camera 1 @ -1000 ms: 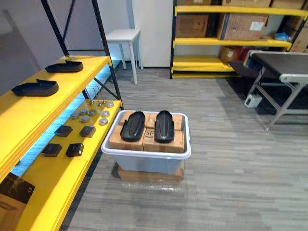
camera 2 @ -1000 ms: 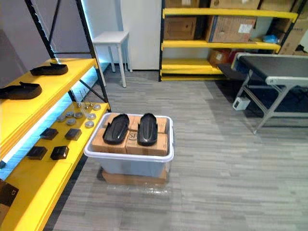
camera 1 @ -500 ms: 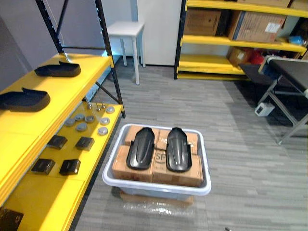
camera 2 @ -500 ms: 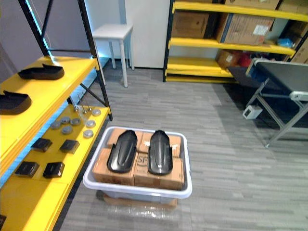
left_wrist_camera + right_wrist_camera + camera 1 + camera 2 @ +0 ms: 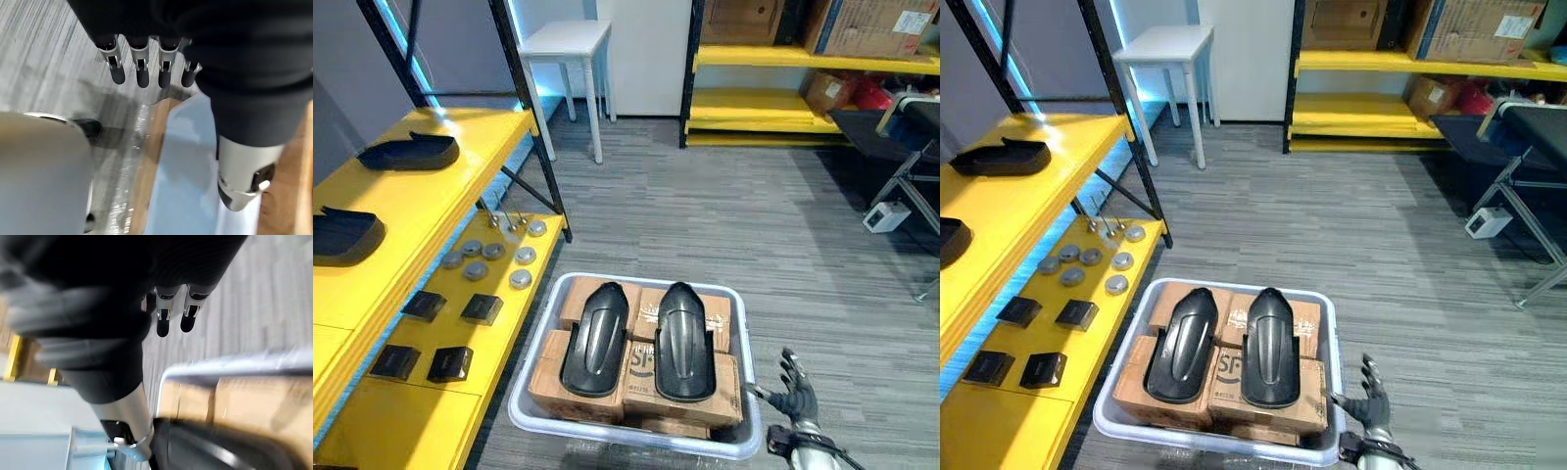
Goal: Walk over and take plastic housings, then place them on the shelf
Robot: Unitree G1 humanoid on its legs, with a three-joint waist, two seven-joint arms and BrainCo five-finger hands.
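Observation:
Two black plastic housings lie side by side, the left one point(image 5: 595, 338) and the right one point(image 5: 683, 341), on cardboard boxes point(image 5: 641, 362) inside a pale grey bin point(image 5: 646, 282) on a wrapped carton. My right hand point(image 5: 795, 397) hovers open with spread fingers just beyond the bin's near right corner, touching nothing. In its wrist view its fingers point(image 5: 176, 308) slant out over the floor beside the bin, with a housing point(image 5: 205, 450) past them. My left hand point(image 5: 142, 68) hangs open beside the bin's wall. Two more housings, one farther point(image 5: 408, 152) and one nearer point(image 5: 342, 235), rest on the yellow shelf point(image 5: 460, 211) at left.
The shelf's lower level holds small black boxes point(image 5: 426, 305) and metal discs point(image 5: 494, 253). A white stool point(image 5: 570, 39) stands at the back. A yellow rack with cartons point(image 5: 783, 59) lines the far wall, and a metal-framed table point(image 5: 911, 108) stands at right.
The camera has come closer to the bin and looks more steeply down on it. My right hand has come into view at the bin's near right corner.

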